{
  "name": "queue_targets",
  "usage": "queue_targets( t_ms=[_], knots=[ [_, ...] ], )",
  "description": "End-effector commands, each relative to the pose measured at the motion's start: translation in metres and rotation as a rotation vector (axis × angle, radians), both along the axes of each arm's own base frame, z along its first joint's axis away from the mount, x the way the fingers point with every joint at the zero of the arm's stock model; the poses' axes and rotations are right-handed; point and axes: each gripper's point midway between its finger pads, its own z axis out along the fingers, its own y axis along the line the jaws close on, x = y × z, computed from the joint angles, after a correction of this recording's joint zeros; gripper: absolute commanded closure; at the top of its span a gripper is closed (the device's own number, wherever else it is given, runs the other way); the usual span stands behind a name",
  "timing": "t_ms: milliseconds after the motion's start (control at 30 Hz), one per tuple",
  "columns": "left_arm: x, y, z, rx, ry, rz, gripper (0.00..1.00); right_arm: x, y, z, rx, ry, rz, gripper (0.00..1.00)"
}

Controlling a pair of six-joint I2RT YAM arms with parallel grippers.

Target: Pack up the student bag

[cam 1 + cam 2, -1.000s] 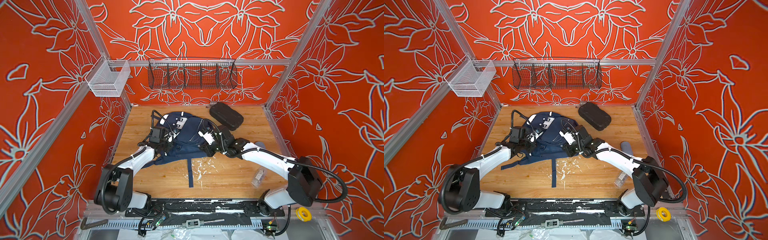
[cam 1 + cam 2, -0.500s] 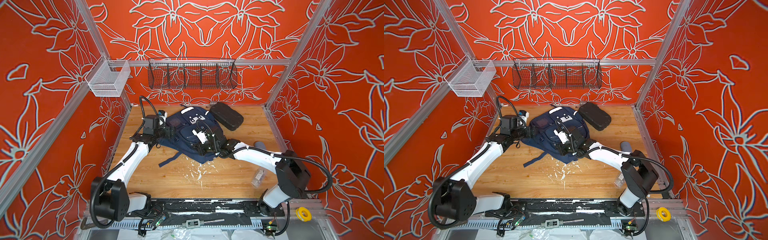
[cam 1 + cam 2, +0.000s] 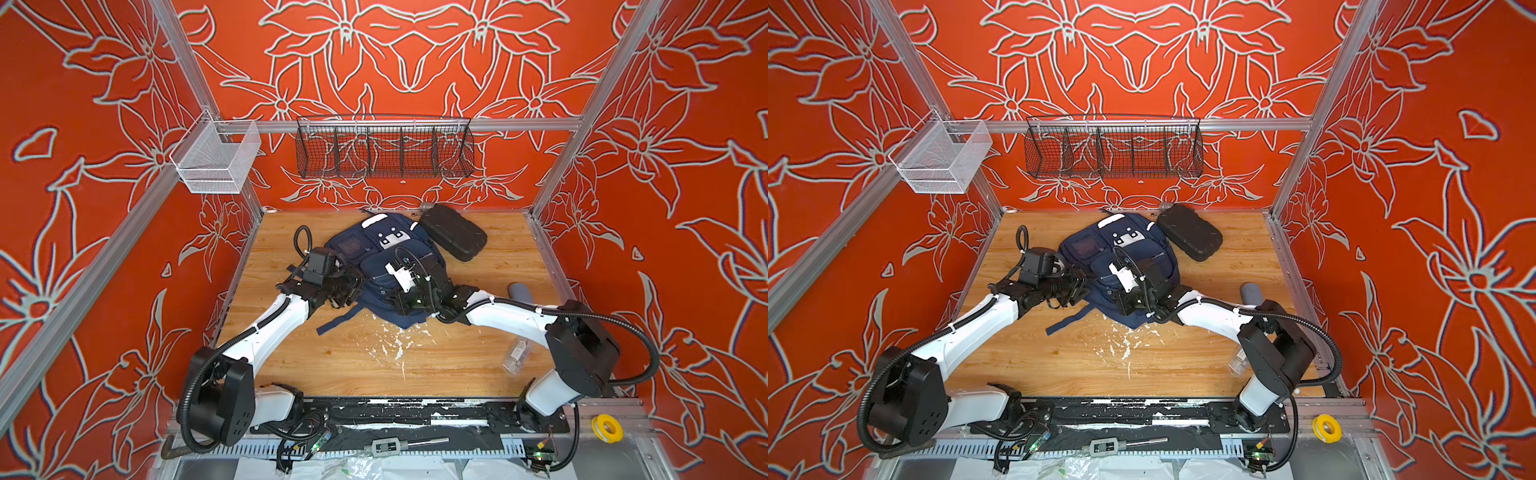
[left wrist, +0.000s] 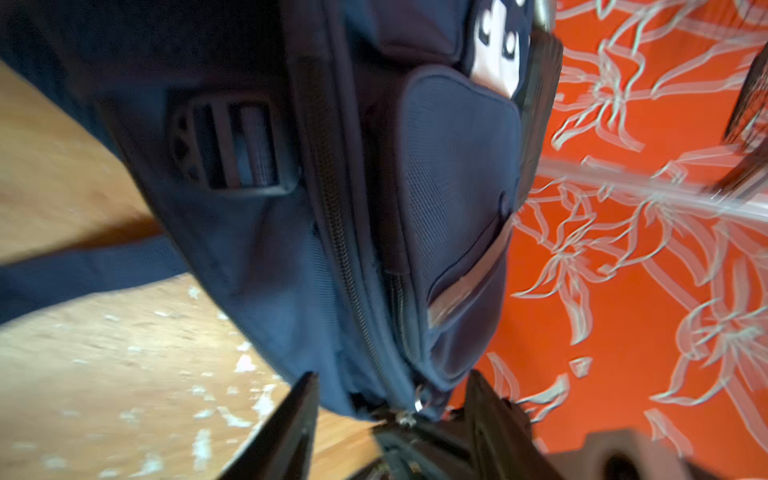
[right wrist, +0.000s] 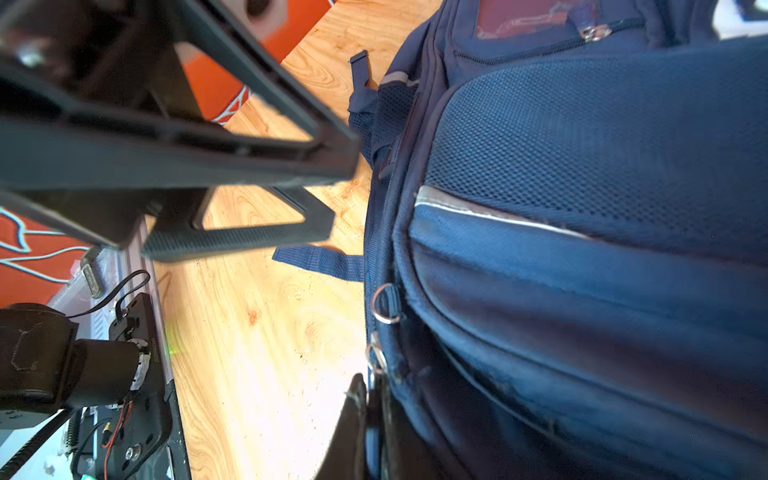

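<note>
Shifted farther back since a second ago: student bag [image 3: 374, 257] now lies at far centre of the wooden table [image 3: 374, 370], front pockets up, just beside the black hard case [image 3: 453, 237] on its right. At its near-left edge the left gripper [image 4: 391, 376], come round from farther back, has jaws apart, tips just clear of the fabric. On the near edge the right gripper [image 5: 368, 395] is pinched shut on the zipped seam. Loose strap [image 3: 336, 322] trails near-left.

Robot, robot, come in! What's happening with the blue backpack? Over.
Left gripper open beside student bag. Right gripper shut on its near edge. Bag lies front up. Black case at its far corner.
</note>
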Motion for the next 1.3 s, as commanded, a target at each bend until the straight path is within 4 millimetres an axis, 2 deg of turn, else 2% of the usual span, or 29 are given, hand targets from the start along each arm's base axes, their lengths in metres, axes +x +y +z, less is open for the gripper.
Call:
queue_targets(
  t_ms=[0,67,200,333,400,467,533,633,867,1000,1067,1100,1167,1267],
  knots=[
    [0.013,-0.005,-0.012,-0.102,0.055,0.116,0.54,0.003,0.007,0.016,0.063,-0.029,-0.005,1.00],
    [0.015,-0.011,-0.018,-0.120,0.073,0.109,0.59,0.004,0.006,0.017,0.067,-0.023,-0.012,1.00],
    [0.020,-0.021,-0.028,-0.109,0.091,0.078,0.56,0.005,0.010,0.020,0.079,-0.025,-0.007,1.00],
    [0.030,-0.023,-0.033,-0.101,0.095,0.082,0.58,0.001,0.017,0.021,0.063,-0.030,0.012,1.00],
    [0.032,-0.023,-0.033,-0.078,0.094,0.071,0.69,0.000,0.017,0.019,0.051,-0.029,0.007,1.00],
    [0.036,-0.022,-0.032,-0.058,0.077,0.047,0.98,0.002,0.012,0.014,0.021,-0.021,-0.024,1.00],
    [0.040,-0.024,-0.027,-0.068,0.057,-0.003,1.00,0.005,-0.003,0.004,-0.060,-0.014,-0.072,1.00],
    [0.042,-0.020,-0.020,-0.083,0.046,-0.059,1.00,0.017,-0.037,-0.002,-0.171,-0.022,-0.185,1.00],
    [0.020,0.029,-0.012,0.022,0.081,-0.138,1.00,0.044,-0.104,-0.006,-0.232,0.025,-0.371,1.00],
    [0.008,0.052,-0.007,0.051,0.087,-0.191,1.00,0.055,-0.122,-0.002,-0.274,-0.016,-0.387,1.00],
    [0.002,0.064,-0.009,0.066,0.108,-0.203,1.00,0.055,-0.117,0.002,-0.268,-0.041,-0.343,1.00],
    [0.000,0.071,-0.011,0.063,0.122,-0.202,1.00,0.051,-0.108,0.007,-0.251,-0.063,-0.281,1.00],
    [0.001,0.086,-0.013,0.031,0.142,-0.175,1.00,0.033,-0.085,0.021,-0.222,-0.150,-0.150,1.00],
    [0.014,0.106,-0.011,0.016,0.113,-0.126,1.00,0.004,-0.055,0.038,-0.169,-0.239,-0.015,1.00]
  ],
)
